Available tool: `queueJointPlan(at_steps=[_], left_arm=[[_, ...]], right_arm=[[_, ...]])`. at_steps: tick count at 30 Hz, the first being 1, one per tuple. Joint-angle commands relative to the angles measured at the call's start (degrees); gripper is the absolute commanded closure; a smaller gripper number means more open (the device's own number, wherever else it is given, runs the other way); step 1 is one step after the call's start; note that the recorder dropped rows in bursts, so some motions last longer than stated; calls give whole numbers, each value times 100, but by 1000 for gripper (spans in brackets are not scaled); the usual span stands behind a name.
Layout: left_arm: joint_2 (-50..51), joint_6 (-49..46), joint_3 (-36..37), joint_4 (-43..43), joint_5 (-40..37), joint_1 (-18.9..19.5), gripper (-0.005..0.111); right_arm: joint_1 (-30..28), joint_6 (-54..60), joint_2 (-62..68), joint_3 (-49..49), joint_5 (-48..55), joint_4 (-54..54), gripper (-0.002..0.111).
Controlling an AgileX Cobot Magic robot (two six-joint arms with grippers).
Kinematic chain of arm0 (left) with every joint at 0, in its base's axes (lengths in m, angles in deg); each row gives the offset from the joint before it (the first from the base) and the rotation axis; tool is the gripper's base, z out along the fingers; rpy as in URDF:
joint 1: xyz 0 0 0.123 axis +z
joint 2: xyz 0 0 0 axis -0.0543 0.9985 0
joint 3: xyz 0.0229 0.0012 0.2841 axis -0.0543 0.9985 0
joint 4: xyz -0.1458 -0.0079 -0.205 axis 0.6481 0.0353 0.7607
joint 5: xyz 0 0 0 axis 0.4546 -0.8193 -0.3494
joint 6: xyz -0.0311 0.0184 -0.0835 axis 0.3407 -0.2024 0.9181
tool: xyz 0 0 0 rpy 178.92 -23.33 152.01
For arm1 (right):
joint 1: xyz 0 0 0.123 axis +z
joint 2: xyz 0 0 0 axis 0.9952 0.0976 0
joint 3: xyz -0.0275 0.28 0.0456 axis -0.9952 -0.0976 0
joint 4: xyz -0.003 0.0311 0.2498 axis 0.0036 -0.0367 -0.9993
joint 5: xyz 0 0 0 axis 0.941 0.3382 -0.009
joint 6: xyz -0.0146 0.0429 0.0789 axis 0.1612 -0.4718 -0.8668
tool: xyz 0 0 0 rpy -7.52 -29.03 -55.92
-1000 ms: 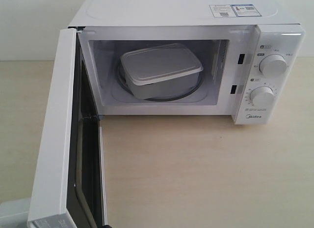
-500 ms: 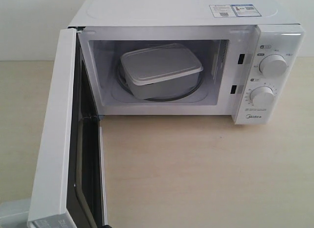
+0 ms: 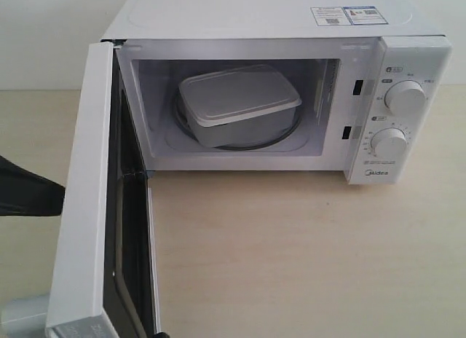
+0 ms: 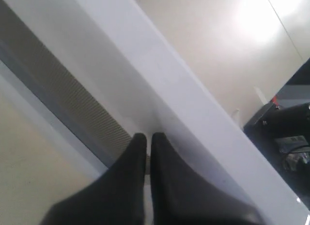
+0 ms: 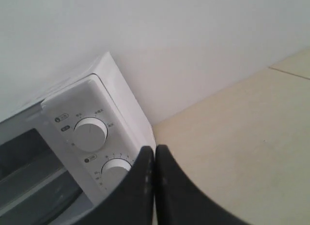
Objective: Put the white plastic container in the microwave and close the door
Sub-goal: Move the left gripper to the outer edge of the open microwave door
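One pale tabletop (image 3: 291,243) bears the microwave (image 3: 255,16) before a white wall (image 3: 44,32).

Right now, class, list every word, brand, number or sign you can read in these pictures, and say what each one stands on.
"Midea": on the control panel of the microwave, below the lower dial.
Sticker on top: print too small to read.
Marks around the lower dial and upper dial: too small or blurred.
Left wrist view: no readable text.

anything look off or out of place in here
Nothing spilled or damaged. The white plastic container sits lidded inside the microwave, turned slightly askew to the cavity walls, and the door stands wide open.
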Motion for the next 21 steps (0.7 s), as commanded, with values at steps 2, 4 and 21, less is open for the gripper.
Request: queueJointPlan(at_steps=[2, 4, 21], left_arm=[[383, -422, -25, 326, 42, -16, 102], [505, -594, -25, 481, 56, -16, 102], [1704, -1660, -526, 1355, 834, -890, 102]], right_arm=[[2, -77, -25, 3, 80, -192, 109], [2, -77, -25, 3, 80, -402, 109], [1140, 1184, -25, 893, 816, -618, 109]])
